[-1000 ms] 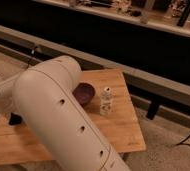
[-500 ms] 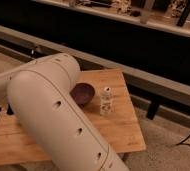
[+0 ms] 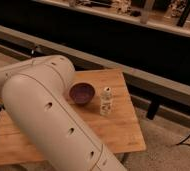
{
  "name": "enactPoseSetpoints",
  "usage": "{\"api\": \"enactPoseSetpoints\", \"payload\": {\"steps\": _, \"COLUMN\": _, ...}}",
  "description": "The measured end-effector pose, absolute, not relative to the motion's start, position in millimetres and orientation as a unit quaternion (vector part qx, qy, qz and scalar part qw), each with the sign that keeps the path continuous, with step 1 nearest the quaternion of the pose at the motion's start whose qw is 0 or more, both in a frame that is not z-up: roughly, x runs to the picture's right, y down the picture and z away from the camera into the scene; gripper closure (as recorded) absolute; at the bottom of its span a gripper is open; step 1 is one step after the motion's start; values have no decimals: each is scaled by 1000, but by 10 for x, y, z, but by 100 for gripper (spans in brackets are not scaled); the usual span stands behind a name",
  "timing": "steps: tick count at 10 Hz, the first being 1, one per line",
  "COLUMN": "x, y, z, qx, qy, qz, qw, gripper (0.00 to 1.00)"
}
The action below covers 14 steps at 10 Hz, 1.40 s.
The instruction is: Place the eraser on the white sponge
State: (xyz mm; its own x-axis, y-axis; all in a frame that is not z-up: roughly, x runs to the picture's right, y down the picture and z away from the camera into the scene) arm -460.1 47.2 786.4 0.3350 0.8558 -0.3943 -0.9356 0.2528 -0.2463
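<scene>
My big white arm point(image 3: 48, 115) fills the left and lower part of the camera view and covers much of the wooden table point(image 3: 119, 131). The gripper is out of view, somewhere past the left end of the arm, and it is shut. Whether it holds anything does not show. The eraser is hidden or out of view. The white sponge is hidden or out of view as well.
A dark purple bowl point(image 3: 82, 93) sits on the table just right of the arm. A small white patterned bottle point(image 3: 106, 101) stands upright beside it. A dark counter wall and a grey ledge point(image 3: 153, 80) run behind the table, and floor lies to the right.
The arm has swung a little to the left, uncovering the whole purple bowl. The bowl and the bottle have not moved.
</scene>
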Motion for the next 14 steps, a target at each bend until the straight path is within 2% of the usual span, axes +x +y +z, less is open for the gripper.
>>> {"api": "enactPoseSetpoints", "payload": {"steps": 5, "x": -4688, "y": 178, "z": 8045, "qx": -229, "qy": 93, "qz": 568, "qw": 785, "gripper": 100}}
{"api": "enactPoseSetpoints", "payload": {"steps": 14, "x": -4569, "y": 191, "z": 8569, "qx": -234, "qy": 147, "qz": 577, "qw": 768, "gripper": 100}}
